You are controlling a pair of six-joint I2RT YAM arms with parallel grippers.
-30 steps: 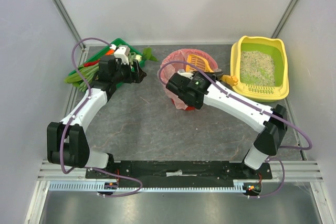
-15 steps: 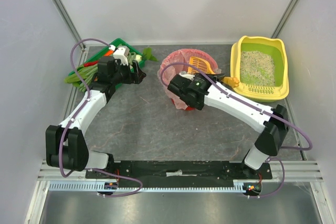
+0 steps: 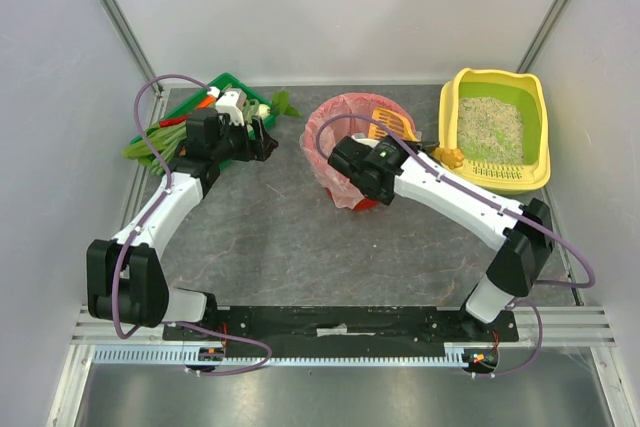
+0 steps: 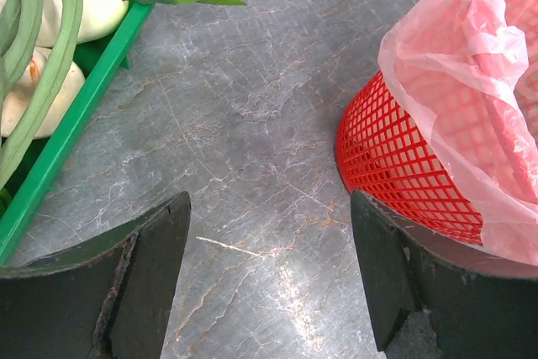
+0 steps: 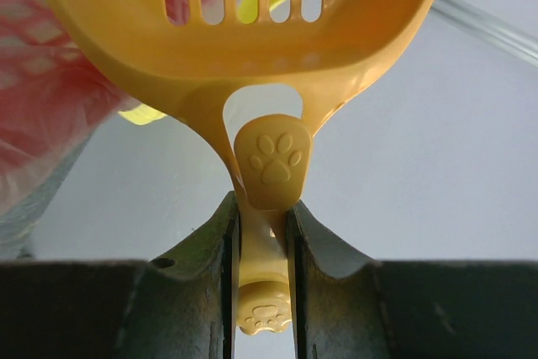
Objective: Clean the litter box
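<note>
Your left gripper (image 4: 269, 241) hangs with its jaws wide and nothing between them. It is well above the table (image 3: 280, 237). The green tray (image 4: 76, 115) of vegetables (image 4: 50, 31) lies off its left finger and the red basket (image 4: 395, 166) off its right one. It has no part in the job at this point.

Next along, your right gripper (image 5: 262, 216) is clamped narrow on the handle of the yellow scoop (image 5: 336, 39). The slotted head of the scoop is out ahead of the fingers, above the pink bag (image 3: 330, 127) that lines the basket. From behind the scoop you cannot tell whether anything lies in it.

The litter box (image 3: 500, 179) sits to the right of the scoop, near but not touching, against the far right corner. Its slotted rim faces your arms. Pale litter (image 3: 490, 127) covers the far part of its floor, and bare lime green shows toward the near end.

My reading is that you are at a dumping stage, with the scoop at the bag rather than in the box. No lumps show in the litter, but they would be too small to pick out from above. Whether another pass is needed cannot be settled. The scoop has yet to be put down.

The table is grey and stone-patterned, with pale veins and a dull shine under the left fingers. Plain white walls (image 3: 330, 7) close in the left, far and right sides. Metal posts (image 3: 105, 2) slant at the corners, and a rail (image 3: 560, 322) carries the arm bases behind both tools.
</note>
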